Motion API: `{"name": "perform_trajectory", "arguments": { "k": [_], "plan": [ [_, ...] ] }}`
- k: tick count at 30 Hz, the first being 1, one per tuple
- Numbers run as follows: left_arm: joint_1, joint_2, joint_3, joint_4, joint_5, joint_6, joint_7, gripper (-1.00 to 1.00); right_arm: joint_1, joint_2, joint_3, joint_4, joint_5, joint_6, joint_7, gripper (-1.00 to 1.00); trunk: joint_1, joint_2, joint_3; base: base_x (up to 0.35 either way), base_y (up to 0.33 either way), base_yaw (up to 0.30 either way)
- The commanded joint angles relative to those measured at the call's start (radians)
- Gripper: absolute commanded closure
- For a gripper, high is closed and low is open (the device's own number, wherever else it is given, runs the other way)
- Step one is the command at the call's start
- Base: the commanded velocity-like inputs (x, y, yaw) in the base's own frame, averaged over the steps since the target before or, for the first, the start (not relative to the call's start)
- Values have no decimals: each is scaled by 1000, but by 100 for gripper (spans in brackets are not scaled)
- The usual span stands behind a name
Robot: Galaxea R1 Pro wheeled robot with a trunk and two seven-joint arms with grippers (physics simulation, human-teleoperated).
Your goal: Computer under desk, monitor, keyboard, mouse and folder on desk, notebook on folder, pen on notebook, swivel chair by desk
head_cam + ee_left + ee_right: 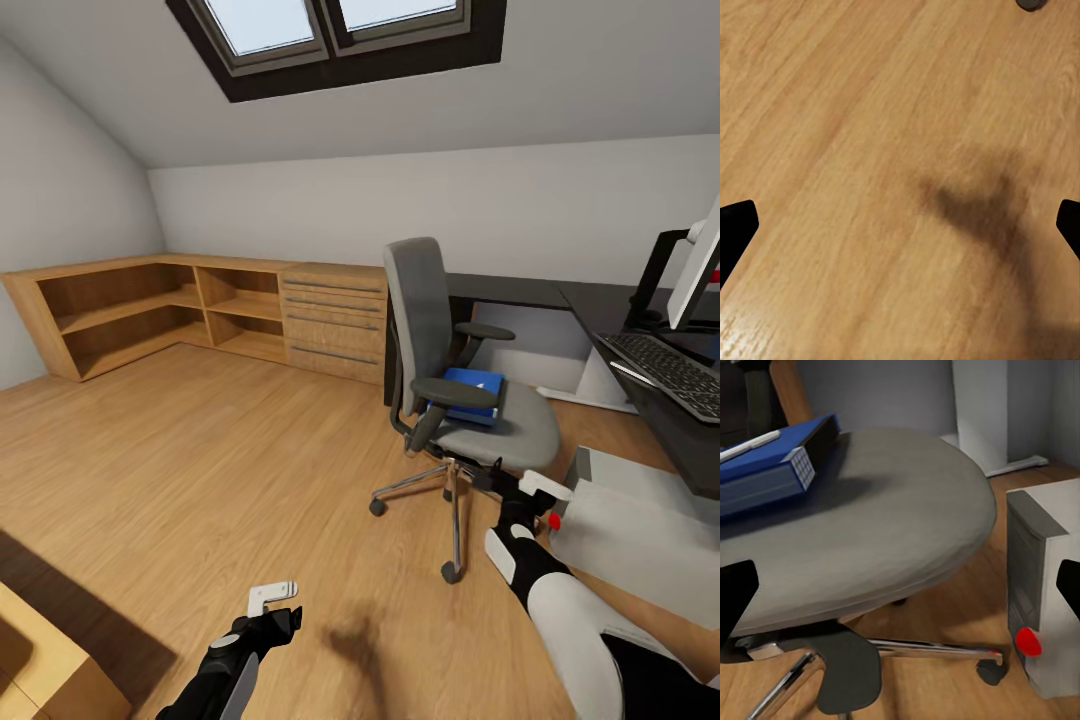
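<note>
The right gripper [535, 488] hangs low beside the front edge of the swivel chair [470, 400], jaws spread and holding nothing, with the computer [640, 520] just to its other side on the floor. The blue folder [470, 392] lies on the chair's seat toward the back, well short of the desk [600, 305], where the keyboard [675, 372] and monitor [695, 265] already sit.

A reach from this low angle risks nudging the seat rim, and a chair on castors would likely roll or spin away, carrying the folder off. The tower is close enough for the arm to clip it too.

The right wrist view reveals a white pen-like thing [750, 445] lying on the folder, and the tower's red light [1027, 641]. The left gripper [270, 607], also spread and empty, hovers over bare wooden floor [870, 150].
</note>
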Motion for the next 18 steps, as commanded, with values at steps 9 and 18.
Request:
{"name": "perform_trajectory", "arguments": {
  "k": [9,18],
  "plan": [
    [0,-1,1,-2,11,5,4,-100,-1,18,0,1,1,-14,-4,-100,0,0,-1,0,0,-12],
    [0,-1,1,-2,11,5,4,-100,-1,25,1,1,1,-14,-5,-100,0,0,-3,0,0,-188]
  ]
}}
